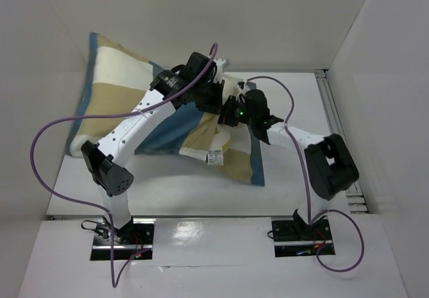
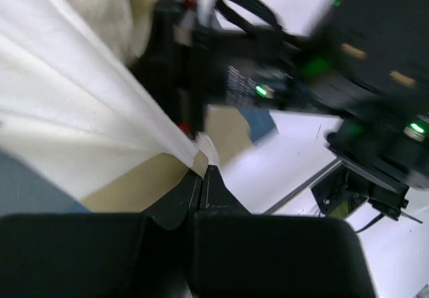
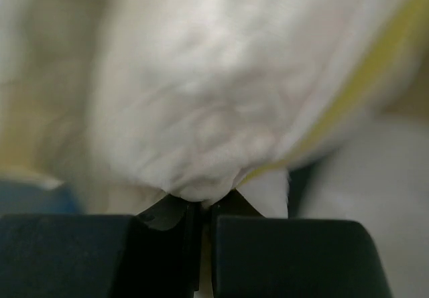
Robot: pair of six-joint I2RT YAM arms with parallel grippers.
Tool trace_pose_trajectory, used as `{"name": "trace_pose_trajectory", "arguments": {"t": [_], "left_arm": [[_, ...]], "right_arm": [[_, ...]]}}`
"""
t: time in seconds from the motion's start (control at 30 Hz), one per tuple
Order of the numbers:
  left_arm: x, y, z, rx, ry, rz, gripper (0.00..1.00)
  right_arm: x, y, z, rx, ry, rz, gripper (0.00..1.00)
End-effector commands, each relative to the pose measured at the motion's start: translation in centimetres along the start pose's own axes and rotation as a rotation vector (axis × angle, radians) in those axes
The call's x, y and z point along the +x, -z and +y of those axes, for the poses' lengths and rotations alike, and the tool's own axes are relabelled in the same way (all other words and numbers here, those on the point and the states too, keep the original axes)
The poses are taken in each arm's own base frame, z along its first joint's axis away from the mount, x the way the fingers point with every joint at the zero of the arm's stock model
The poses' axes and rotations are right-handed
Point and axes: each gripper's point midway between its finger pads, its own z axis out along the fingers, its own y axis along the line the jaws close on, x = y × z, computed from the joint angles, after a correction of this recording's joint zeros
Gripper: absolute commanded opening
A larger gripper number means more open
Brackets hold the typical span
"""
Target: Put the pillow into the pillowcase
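The checked blue, tan and cream pillowcase (image 1: pixel 114 77) lies spread from the back left toward the table's middle. The cream pillow (image 1: pixel 223 139), with yellow piping and a white tag (image 1: pixel 214 156), shows only partly at the case's near right. My left gripper (image 1: pixel 212 102) is shut on the pillowcase (image 2: pixel 127 184), pinching a fold of cream lining and tan check at the tips (image 2: pixel 201 172). My right gripper (image 1: pixel 232 112) sits close beside it. It is shut (image 3: pixel 201 204) on a bunch of the pillow (image 3: pixel 201 97), next to its yellow piping (image 3: pixel 355 90).
White walls close in the table on the left, back and right. A metal rail (image 1: pixel 338 130) runs along the right edge. Purple cables (image 1: pixel 47 144) loop off both arms. The right arm's black body with green lights (image 2: pixel 322 63) fills the left wrist view's upper right.
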Motion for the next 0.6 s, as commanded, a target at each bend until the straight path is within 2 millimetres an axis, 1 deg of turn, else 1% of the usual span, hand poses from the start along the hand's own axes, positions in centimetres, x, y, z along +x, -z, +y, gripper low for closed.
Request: {"name": "trace_pose_trajectory", "arguments": {"t": [0.0, 0.03, 0.07, 0.1, 0.13, 0.17, 0.2, 0.23, 0.27, 0.3, 0.33, 0.37, 0.4, 0.43, 0.47, 0.5, 0.53, 0.57], "left_arm": [[-0.1, 1.8, -6.3, 0.221, 0.012, -0.029, 0.0], [0.4, 1.8, -6.1, 0.216, 0.014, -0.019, 0.0], [0.6, 1.6, -4.9, 0.18, 0.027, -0.02, 0.0], [1.8, 0.7, -3.4, 0.135, 0.044, 0.013, 0.0], [2.1, 0.8, -2.9, 0.114, 0.046, 0.007, 0.0], [2.7, 0.1, -1.7, 0.081, 0.06, 0.024, 0.0], [3.8, -0.5, -0.3, 0.042, 0.073, 0.05, 0.0], [4.1, -0.8, 0.6, 0.019, 0.085, 0.058, 0.0], [4.4, -1.1, 1.3, -0.015, 0.086, 0.06, 0.0], [4.6, -1.7, 2.5, -0.05, 0.098, 0.067, 0.0], [4.3, -1.7, 3.3, -0.073, 0.099, 0.057, 0.0], [4.8, -2.0, 4.2, -0.115, 0.092, 0.076, 0.0], [4.3, -2.2, 4.8, -0.133, 0.099, 0.065, 0.0], [4.2, -2.0, 4.8, -0.133, 0.087, 0.067, 0.0], [3.8, -2.4, 5.2, -0.141, 0.094, 0.069, 0.0], [3.5, -2.5, 5.1, -0.139, 0.094, 0.065, 0.0], [3.3, -2.6, 4.7, -0.12, 0.094, 0.066, 0.0], [2.9, -2.4, 4.2, -0.097, 0.093, 0.06, 0.0]], "right_arm": [[1.6, -2.3, 1.4, -0.108, 0.005, 0.051, 0.0], [2.2, -2.1, 0.8, -0.089, 0.005, 0.068, 0.0], [2.5, -1.8, 0.6, -0.08, 0.011, 0.076, 0.0], [3.3, -1.3, 0.6, -0.07, 0.017, 0.082, 0.0], [3.5, -1.0, 0.2, -0.057, 0.014, 0.079, 0.0], [4.4, -1.1, 0.3, -0.064, 0.018, 0.092, 0.0], [5.4, -1.0, 0.1, -0.061, 0.007, 0.108, 0.0], [6.2, -1.2, 1.0, -0.082, 0.019, 0.122, 0.0], [7.0, -1.4, 1.1, -0.09, 0.01, 0.134, 0.0], [7.7, -1.7, 1.6, -0.1, -0.003, 0.148, 0.0], [9.5, -2.0, 2.1, -0.112, -0.006, 0.184, 0.0], [9.7, -2.2, 2.9, -0.131, -0.003, 0.174, 0.0], [10.6, -2.1, 2.9, -0.126, -0.029, 0.184, 0.0], [11.3, -2.2, 3.9, -0.151, -0.025, 0.18, 0.0], [11.6, -2.0, 4.2, -0.152, -0.033, 0.178, 0.0], [11.4, -1.6, 4.5, -0.15, -0.037, 0.154, 0.0], [11.5, -1.4, 4.8, -0.147, -0.046, 0.145, 0.0], [11.2, -1.1, 4.8, -0.137, -0.045, 0.121, 0.0]]}}
